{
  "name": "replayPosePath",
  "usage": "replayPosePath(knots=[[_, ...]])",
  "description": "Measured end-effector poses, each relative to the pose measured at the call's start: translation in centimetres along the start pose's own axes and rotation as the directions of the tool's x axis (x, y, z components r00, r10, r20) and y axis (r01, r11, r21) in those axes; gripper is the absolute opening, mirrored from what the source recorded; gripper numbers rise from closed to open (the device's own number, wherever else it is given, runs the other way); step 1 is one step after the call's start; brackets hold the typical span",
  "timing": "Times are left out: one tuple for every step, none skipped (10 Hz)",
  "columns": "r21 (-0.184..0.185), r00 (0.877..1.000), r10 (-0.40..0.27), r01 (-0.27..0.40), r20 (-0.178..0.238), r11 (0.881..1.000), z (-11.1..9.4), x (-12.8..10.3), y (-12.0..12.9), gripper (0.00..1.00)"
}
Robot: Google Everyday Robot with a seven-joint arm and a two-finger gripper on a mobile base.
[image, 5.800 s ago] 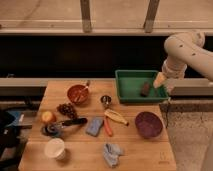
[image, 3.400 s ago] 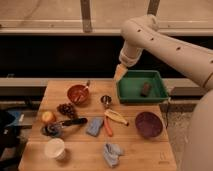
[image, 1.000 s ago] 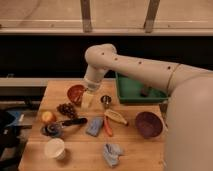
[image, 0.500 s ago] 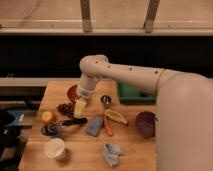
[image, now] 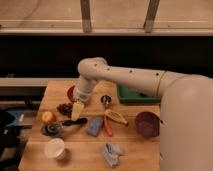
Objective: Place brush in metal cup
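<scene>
Pincer [image: 77,112] well above brush [image: 74,121] handle, grip state cannot tell; metal cup [image: 106,100] near, apart

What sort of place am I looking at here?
Probably a robot test room: a wooden table strewn with kitchen bits like a brush, metal cup and bowl, with the tool well above the brush.

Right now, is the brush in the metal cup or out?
Out. The brush lies on the table, apart from the metal cup; the gripper is well above its handle.
</scene>
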Motion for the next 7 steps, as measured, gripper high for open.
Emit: replayPosePath(knots=[[-0.003,1.0,0.002,-0.002,0.004,1.0,0.1,0.0,-0.1,0.8],[-0.026,1.0,-0.005,0.006,0.007,1.0,1.4,-0.4,0.0,0.8],[-0.048,1.0,-0.016,0.016,0.01,0.999,2.7,-1.1,0.1,0.8],[-0.066,1.0,-0.023,0.024,0.017,0.998,3.9,-1.6,0.1,0.8],[-0.081,1.0,-0.022,0.024,0.02,0.996,4.6,-1.7,0.1,0.8],[-0.095,0.999,-0.025,0.027,0.026,0.995,5.4,-1.9,0.3,0.8],[-0.108,0.999,-0.028,0.031,0.03,0.994,6.0,-2.1,0.5,0.8]])
